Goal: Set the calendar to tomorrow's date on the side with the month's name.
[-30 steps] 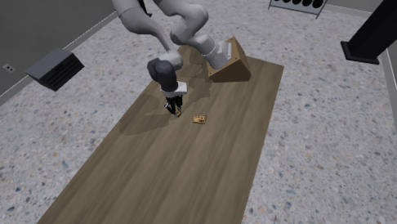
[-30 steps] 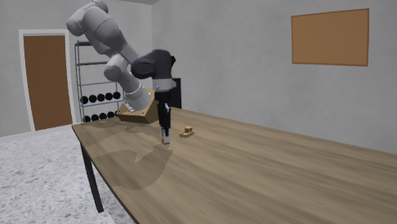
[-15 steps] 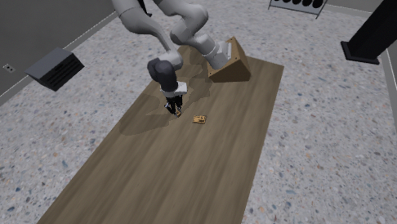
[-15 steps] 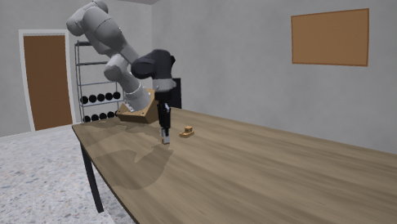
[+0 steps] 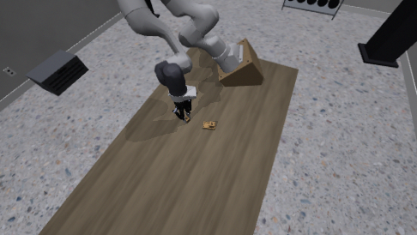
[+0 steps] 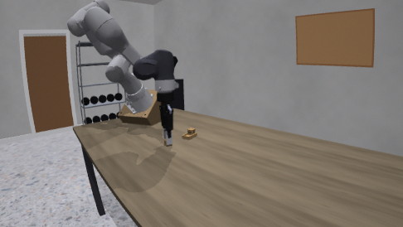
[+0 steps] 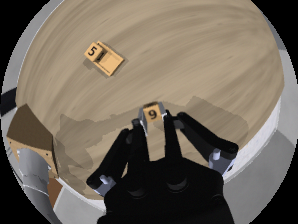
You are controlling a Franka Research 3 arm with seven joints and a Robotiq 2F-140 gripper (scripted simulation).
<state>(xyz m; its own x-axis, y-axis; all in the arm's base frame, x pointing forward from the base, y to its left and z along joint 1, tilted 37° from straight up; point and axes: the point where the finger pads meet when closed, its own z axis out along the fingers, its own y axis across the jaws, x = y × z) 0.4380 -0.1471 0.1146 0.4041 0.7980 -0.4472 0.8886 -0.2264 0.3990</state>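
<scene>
Arm reaches down, tool (image 7: 154, 137) clamping a cube (image 7: 152, 115).

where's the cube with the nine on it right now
The cube showing 9 is clamped between the gripper fingers, bottom centre of the wrist view. The tray with the cube showing 5 sits apart, up and to the left.

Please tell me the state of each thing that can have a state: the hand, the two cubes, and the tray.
hand: shut on the cube with the 9, above the table.
cube with 9: held between the fingers, out of the tray, the 9 face toward the wrist camera.
tray: flat on the table, one place free.
cube with 5: standing in the tray, 5 on top.
</scene>
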